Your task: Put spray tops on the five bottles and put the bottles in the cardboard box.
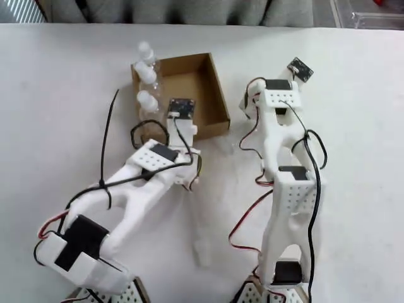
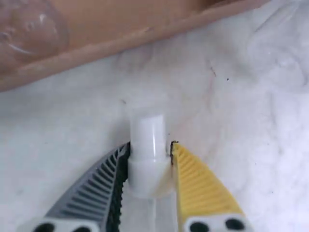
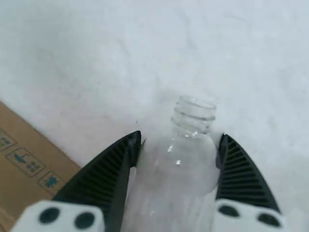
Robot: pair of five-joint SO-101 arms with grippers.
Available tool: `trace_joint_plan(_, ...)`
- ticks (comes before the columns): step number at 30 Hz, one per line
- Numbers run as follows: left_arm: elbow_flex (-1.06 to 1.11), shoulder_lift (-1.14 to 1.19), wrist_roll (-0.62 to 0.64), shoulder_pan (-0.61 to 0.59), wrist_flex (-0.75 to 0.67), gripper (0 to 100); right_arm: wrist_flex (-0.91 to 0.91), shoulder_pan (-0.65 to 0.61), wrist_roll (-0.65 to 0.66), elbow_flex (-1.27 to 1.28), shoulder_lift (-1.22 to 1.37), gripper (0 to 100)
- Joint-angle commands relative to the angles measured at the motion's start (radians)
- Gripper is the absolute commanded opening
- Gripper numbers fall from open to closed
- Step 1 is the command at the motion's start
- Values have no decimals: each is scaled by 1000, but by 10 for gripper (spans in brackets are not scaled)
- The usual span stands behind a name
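High view, arms: I see my left arm (image 1: 136,183) stretched toward the near wall of the brown cardboard box (image 1: 218,95). My right arm (image 1: 284,189) stands just beside the box's other side.
High view, bottles: three clear bottles with white tops (image 1: 146,72) sit in a row along the box's far-left wall.
High view, surface: everything rests on the white table (image 1: 63,95).
Left wrist view, gripper: my left gripper (image 2: 149,145) is clenched on a white plastic spray top (image 2: 147,157). The grey finger (image 2: 96,193) and the yellow finger (image 2: 198,183) press its two sides, with only the top's width between them.
Left wrist view, position: the spray top is just above the table, close to the box's outer wall, and its nozzle end points toward the box.
Left wrist view, box: a clear rounded bottle (image 2: 29,29) shows inside the box.
Right wrist view, gripper: my right gripper (image 3: 178,142) is spread wide around a clear plastic bottle with an open threaded neck (image 3: 183,164). Both black fingers (image 3: 111,174) touch the bottle's shoulders, grasping it.
Right wrist view, position: this bottle has no top on it and is over the table, with a corner of the box near it.
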Motion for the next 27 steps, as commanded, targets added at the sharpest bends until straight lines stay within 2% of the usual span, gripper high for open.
trace_joint_plan(1, -6, -58, -11, 18, 11, 20, 99, 21, 5, -104, 2, 77)
trace_joint_plan(3, -5, -59, -11, 18, 11, 20, 136, 27, 46, -146, 10, 12)
trace_joint_plan(6, -5, -59, -11, 19, 14, 20, 186, 28, 132, -181, 12, 19)
trace_joint_plan(12, 21, -97, -12, 44, 17, 20, 240, 30, 146, -186, -4, 16)
trace_joint_plan(19, 160, -321, -120, 36, 11, 20, 271, 30, 147, -178, -24, 16)
trace_joint_plan(27, 319, -639, -121, 35, -5, 20, 272, 30, 187, -176, -19, 16)
